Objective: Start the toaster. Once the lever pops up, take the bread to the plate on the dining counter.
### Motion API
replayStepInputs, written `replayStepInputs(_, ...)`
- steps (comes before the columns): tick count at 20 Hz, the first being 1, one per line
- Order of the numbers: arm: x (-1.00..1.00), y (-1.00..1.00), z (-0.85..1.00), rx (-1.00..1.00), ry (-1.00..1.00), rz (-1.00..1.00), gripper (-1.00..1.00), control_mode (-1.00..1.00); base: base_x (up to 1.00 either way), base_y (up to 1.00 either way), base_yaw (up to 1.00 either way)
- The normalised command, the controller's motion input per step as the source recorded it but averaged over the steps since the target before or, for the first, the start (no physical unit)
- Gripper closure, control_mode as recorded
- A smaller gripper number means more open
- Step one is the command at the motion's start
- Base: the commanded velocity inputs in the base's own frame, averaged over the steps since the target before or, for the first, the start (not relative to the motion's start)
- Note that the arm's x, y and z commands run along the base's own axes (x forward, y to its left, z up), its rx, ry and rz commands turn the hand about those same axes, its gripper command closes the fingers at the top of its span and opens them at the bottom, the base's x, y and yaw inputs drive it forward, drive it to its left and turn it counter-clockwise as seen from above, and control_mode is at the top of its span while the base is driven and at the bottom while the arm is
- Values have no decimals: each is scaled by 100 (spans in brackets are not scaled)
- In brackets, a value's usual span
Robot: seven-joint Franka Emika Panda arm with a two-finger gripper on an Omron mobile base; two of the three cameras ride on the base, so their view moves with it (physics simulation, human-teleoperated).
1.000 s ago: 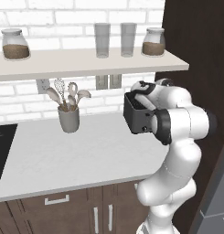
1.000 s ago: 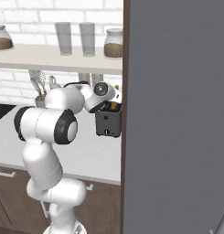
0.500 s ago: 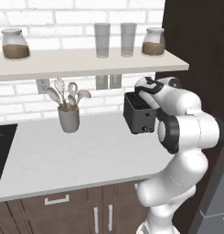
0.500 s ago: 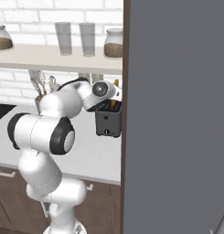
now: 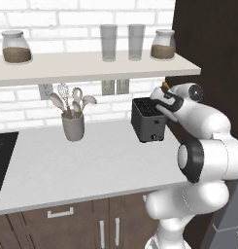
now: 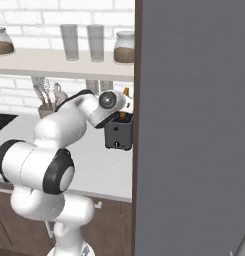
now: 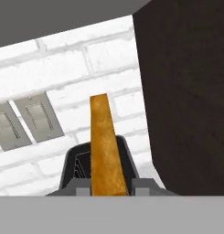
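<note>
The hand view looks along the two-finger gripper (image 7: 109, 188) at a tall slice of golden-brown toasted bread (image 7: 103, 146) standing on edge between the fingertips, with the small black boxy toaster (image 7: 102, 167) open-topped just beyond it. The left base view gives the toaster (image 5: 148, 120) whole, on the white worktop (image 5: 91, 165) beneath the hand, while the right base view shows a sliver of bread (image 6: 125, 92) poking up past the wrist. The jaws are drawn in close on the slice, one fingertip at each face, so the gripper has hold of the bread above the toaster's slots. Behind the hand run white bricks with two grey wall sockets (image 7: 22, 121); a dark brown cabinet side (image 7: 186, 91) stands hard beside it. Off to the hand's far side stands a grey utensil cup (image 5: 73, 127), and a shelf (image 5: 91, 65) overhangs
</note>
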Motion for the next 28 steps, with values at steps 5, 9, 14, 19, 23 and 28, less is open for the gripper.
replayStepInputs(5, -60, 15, 39, 1, 22, -4, 100, -100, 0, 0, 0)
replayStepInputs(9, -67, 19, 56, 5, 22, -4, 100, -100, 0, 0, 0)
replayStepInputs(14, -70, 26, 60, 5, 24, -2, 100, -100, 0, 0, 0)
replayStepInputs(19, -75, 21, 37, 6, 25, 0, 100, -100, 0, 0, 0)
replayStepInputs(23, -80, 14, 2, 3, 22, 0, 100, -100, 0, 0, 0)
replayStepInputs(28, -80, 14, 0, 0, 17, 0, 100, -100, 0, 0, 0)
